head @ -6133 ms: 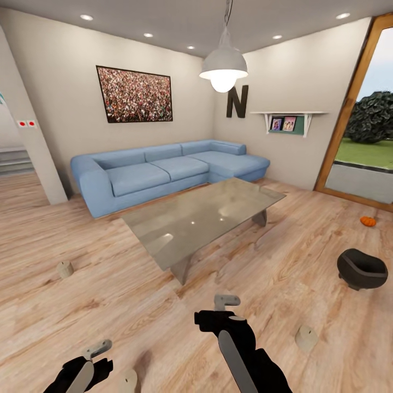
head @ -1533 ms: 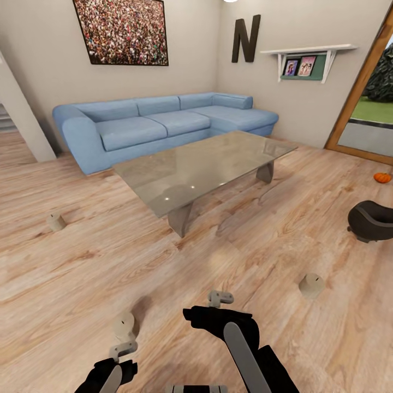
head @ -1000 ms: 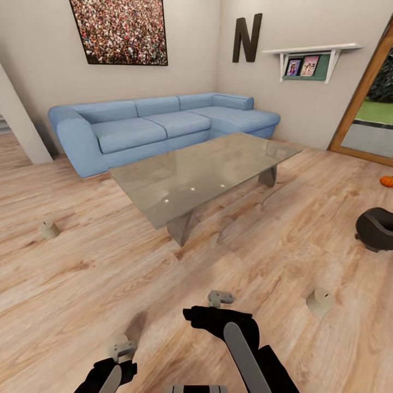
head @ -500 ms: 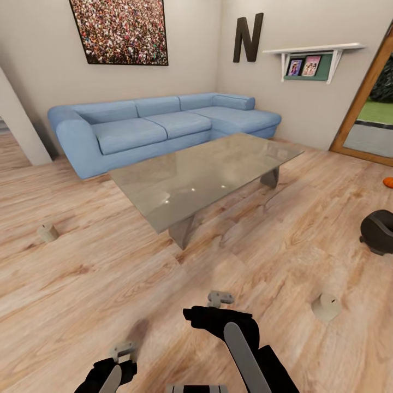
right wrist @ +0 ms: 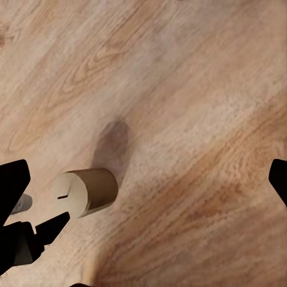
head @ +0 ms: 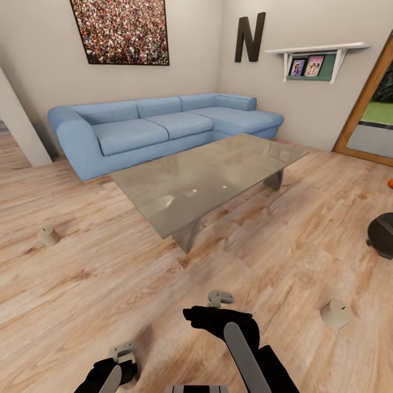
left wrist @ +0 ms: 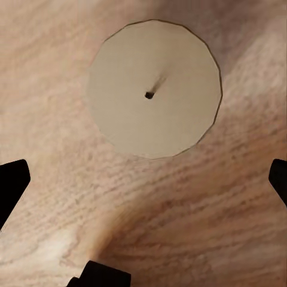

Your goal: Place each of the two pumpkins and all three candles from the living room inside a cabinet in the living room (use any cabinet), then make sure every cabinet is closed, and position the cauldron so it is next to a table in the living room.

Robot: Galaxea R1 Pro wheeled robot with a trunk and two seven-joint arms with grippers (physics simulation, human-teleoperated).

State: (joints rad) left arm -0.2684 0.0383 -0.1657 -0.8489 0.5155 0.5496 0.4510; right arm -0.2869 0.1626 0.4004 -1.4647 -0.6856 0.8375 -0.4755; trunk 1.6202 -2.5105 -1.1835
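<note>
A grey-beige candle (left wrist: 154, 88) stands on the wood floor right below my left gripper (left wrist: 143, 185), seen from above with its wick in the middle. That gripper (head: 124, 350) is open, its fingers wide apart and clear of the candle. The right wrist view shows the same candle (right wrist: 86, 191) from the side. My right gripper (head: 220, 298) hangs open over bare floor. Another candle (head: 49, 236) stands far left, a third candle (head: 335, 314) at the right. The black cauldron (head: 382, 234) and an orange pumpkin (head: 389, 183) are cut by the right edge. The cabinet is out of view.
A glass-topped table (head: 207, 174) stands ahead in the middle of the room, with a blue corner sofa (head: 158, 128) behind it. A wood-framed glass door (head: 371, 109) is at the far right.
The camera has moved forward and tilted down, so the room has shifted in the picture. The near candle has gone from ahead of my left gripper to directly beneath it.
</note>
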